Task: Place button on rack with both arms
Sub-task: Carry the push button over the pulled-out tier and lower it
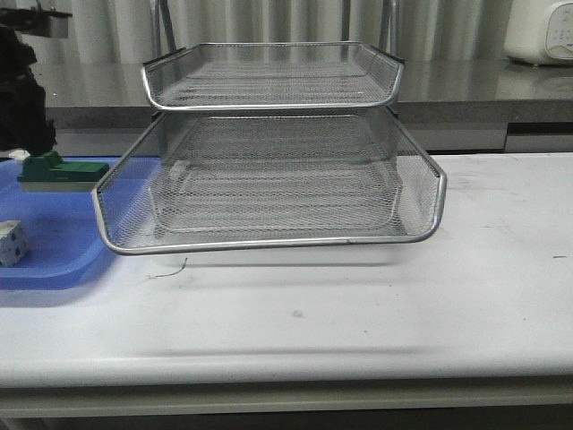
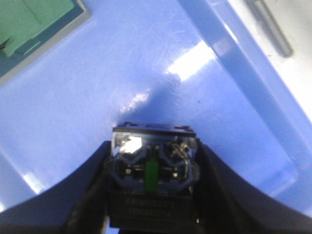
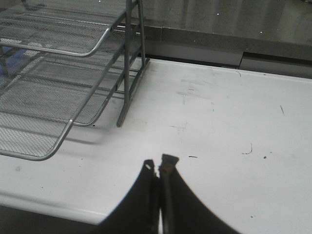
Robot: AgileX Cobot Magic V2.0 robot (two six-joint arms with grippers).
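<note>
In the left wrist view my left gripper [image 2: 153,148] is shut on the button [image 2: 153,168]. Its black body with the clear rear block and a green strip sits between the two fingers, and its red cap is hidden. It is held over the blue tray [image 2: 97,87]. In the front view only the black left arm [image 1: 22,98] shows at the far left, over the tray. The silver wire-mesh rack [image 1: 269,242] stands mid-table, its trays holding nothing I can see. My right gripper [image 3: 160,163] is shut and empty, over bare white table beside the rack's post [image 3: 127,63].
The blue tray [image 1: 54,242] lies left of the rack and holds a green block [image 1: 63,170], seen also in the left wrist view [image 2: 34,24], and a white cube [image 1: 11,242]. A grey ledge [image 1: 483,85] runs behind the table. A white appliance [image 1: 537,31] stands at the back right.
</note>
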